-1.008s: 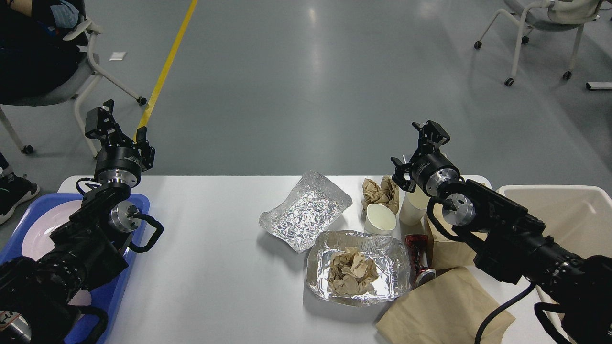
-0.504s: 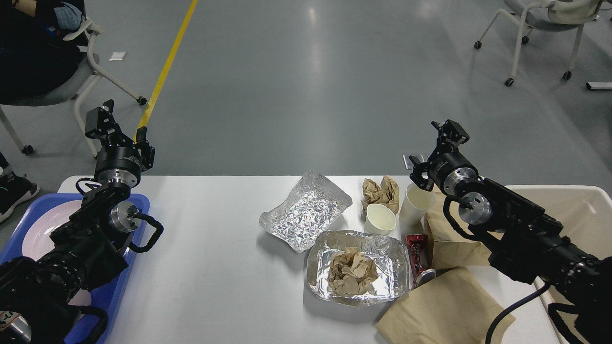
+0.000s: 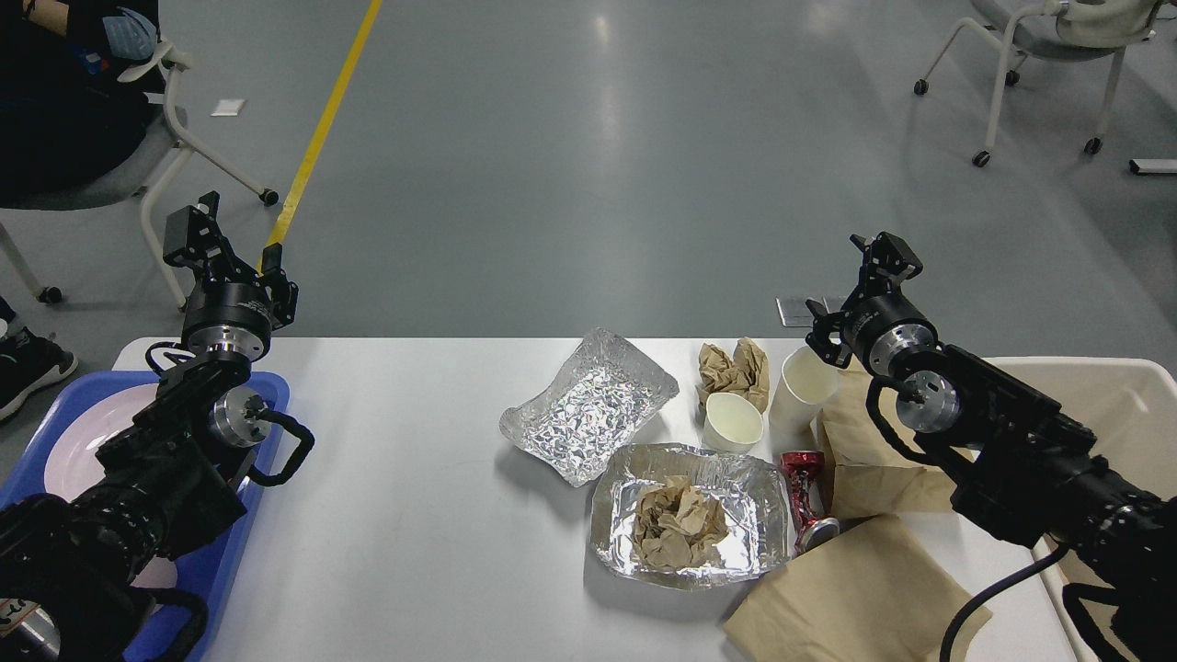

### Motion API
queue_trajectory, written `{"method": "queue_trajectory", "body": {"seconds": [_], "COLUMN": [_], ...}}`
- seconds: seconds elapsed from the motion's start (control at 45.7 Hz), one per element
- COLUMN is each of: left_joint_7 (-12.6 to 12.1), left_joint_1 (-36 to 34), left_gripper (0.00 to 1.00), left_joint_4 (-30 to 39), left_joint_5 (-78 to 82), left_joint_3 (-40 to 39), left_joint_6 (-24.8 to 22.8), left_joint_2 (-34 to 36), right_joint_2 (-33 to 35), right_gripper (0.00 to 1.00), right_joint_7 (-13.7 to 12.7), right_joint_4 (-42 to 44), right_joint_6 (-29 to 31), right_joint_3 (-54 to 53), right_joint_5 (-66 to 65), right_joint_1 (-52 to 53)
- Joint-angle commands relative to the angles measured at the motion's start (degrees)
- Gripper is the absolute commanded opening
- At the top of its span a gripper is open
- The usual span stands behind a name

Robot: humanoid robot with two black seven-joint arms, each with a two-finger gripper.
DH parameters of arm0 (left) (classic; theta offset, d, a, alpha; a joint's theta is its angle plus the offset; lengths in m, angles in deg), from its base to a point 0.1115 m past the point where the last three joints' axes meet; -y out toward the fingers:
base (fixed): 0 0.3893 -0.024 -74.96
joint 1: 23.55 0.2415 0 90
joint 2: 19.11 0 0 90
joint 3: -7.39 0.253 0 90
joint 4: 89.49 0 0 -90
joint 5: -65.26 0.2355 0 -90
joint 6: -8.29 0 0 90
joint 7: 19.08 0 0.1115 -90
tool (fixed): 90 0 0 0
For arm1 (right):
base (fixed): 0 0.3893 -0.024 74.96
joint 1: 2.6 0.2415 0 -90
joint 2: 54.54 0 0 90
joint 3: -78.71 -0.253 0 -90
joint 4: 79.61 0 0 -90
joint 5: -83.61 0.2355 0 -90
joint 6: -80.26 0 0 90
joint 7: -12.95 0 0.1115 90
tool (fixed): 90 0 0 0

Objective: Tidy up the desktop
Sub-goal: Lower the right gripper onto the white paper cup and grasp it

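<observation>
Messy worktop [image 3: 414, 515], both arms up, nothing grabbed yet

Trash sits center-right on it. Right tool [image 3: 885, 257] above the tall cup [image 3: 802, 391], left tool [image 3: 198, 234] over the tray [image 3: 262, 391]; both open, fingers apart. Risk imo: descending arm tips that cup.

white desktop [image 3: 414, 515], 2 foil trays [image 3: 588, 405], 2 cups [image 3: 733, 421]

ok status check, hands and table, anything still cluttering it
Left hand raised over the tray, holding nothing. Right hand up by the tall cup, holding nothing. Table uncleared: foil trays, cups, crushed can, paper bags on it.
</observation>
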Motion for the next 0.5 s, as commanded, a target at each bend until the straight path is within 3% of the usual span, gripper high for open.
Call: {"method": "queue_trajectory", "body": {"seconds": [0.0,0.263,0.482], "left_joint_7": [0.0,0.0,0.0], "left_joint_1": [0.06,-0.03,-0.03], "left_gripper": [0.96,0.96,0.96], "left_joint_4": [0.0,0.0,0.0], "left_joint_5": [-0.02,-0.02,-0.02], "left_joint_3": [0.0,0.0,0.0], "left_joint_6": [0.0,0.0,0.0], "left_joint_2": [0.0,0.0,0.0], "right_joint_2": [0.09,2.55,7.56], "right_gripper": [1.0,1.0,1.0], "right_joint_7": [-0.01,-0.09,-0.8], "right_joint_4": [0.05,-0.65,-3.73], "right_joint_6": [-0.22,2.41,17.0], "right_joint_3": [0.03,0.03,5.55], "right_joint_5": [0.01,-0.08,-1.22], "right_joint_1": [0.67,1.9,1.9]}}
